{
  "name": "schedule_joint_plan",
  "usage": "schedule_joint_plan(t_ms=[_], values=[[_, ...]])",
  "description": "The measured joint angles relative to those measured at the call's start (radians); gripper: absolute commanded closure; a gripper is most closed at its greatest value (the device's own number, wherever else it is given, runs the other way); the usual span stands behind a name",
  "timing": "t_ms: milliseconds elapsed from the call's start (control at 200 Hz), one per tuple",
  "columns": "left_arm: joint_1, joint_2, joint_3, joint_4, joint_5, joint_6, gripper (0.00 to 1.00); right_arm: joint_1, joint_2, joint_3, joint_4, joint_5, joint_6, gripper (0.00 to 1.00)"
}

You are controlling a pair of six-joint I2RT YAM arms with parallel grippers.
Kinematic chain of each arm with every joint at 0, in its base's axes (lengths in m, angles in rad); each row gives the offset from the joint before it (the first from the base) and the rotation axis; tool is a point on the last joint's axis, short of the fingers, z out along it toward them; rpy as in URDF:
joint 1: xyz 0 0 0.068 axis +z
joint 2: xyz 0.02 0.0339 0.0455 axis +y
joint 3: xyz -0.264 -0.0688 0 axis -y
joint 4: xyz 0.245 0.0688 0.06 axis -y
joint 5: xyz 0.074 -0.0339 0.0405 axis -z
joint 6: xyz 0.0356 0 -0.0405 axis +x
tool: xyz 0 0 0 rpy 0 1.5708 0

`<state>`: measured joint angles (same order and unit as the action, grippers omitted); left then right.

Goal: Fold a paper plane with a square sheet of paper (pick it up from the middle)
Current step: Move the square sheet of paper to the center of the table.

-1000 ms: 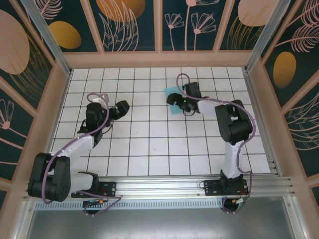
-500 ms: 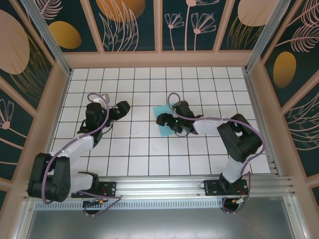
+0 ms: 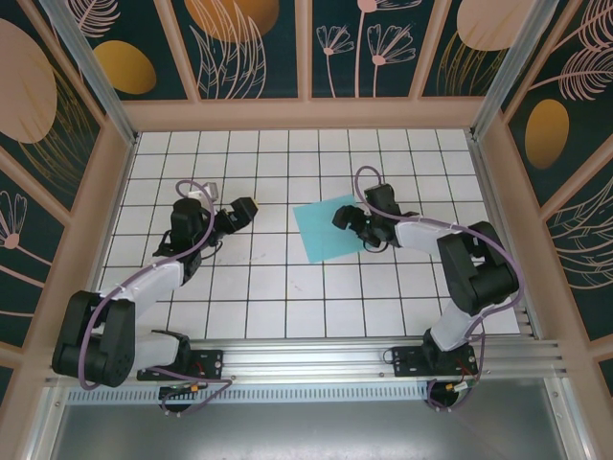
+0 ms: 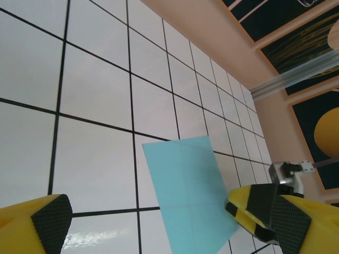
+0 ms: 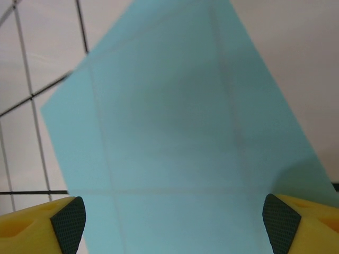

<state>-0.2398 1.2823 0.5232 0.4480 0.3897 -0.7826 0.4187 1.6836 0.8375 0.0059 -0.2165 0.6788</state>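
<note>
The square sheet of paper [image 3: 327, 228] lies flat on the white tiled table, light turquoise with faint crease lines crossing it. My right gripper [image 3: 351, 222] hovers at the sheet's right edge, jaws open. In the right wrist view the sheet of paper [image 5: 175, 121] spreads between the wide-apart fingertips [image 5: 68, 222] of that gripper [image 5: 169, 222], and nothing is gripped. My left gripper [image 3: 246, 208] stands open about two tiles left of the sheet. The left wrist view has the paper [image 4: 190, 190] ahead of that open gripper [image 4: 151, 211]. No folded paper plane is in view.
Pink wooden walls [image 3: 306, 113] enclose the tiled table [image 3: 268, 287] at the back and both sides. An aluminium rail [image 3: 316, 359] with both arm bases runs along the near edge. Bare tiles lie in front of the sheet.
The right gripper swept the sheet from the back toward the middle, then drew back to the right. The sheet, earlier partly covered, now lies spread flat. The left arm barely moved.
</note>
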Motion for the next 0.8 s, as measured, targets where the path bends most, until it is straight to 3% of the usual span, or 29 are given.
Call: schedule_joint_plan(t_ms=[205, 475, 651, 796], values=[[-0.025, 0.023, 0.000, 0.000, 0.006, -0.009, 0.02, 0.016, -0.074, -0.097, 0.044, 0.015, 0.036, 0.10], [-0.025, 0.024, 0.001, -0.006, 0.003, -0.008, 0.01, 0.124, -0.213, -0.210, 0.023, 0.037, 0.142, 0.10], [-0.028, 0.043, 0.033, -0.045, 0.002, 0.002, 0.01, 0.145, -0.232, -0.065, -0.165, 0.121, 0.060, 0.01], [-0.074, 0.049, 0.034, -0.041, -0.032, -0.015, 0.01, 0.156, -0.105, 0.177, -0.321, 0.232, -0.091, 0.01]])
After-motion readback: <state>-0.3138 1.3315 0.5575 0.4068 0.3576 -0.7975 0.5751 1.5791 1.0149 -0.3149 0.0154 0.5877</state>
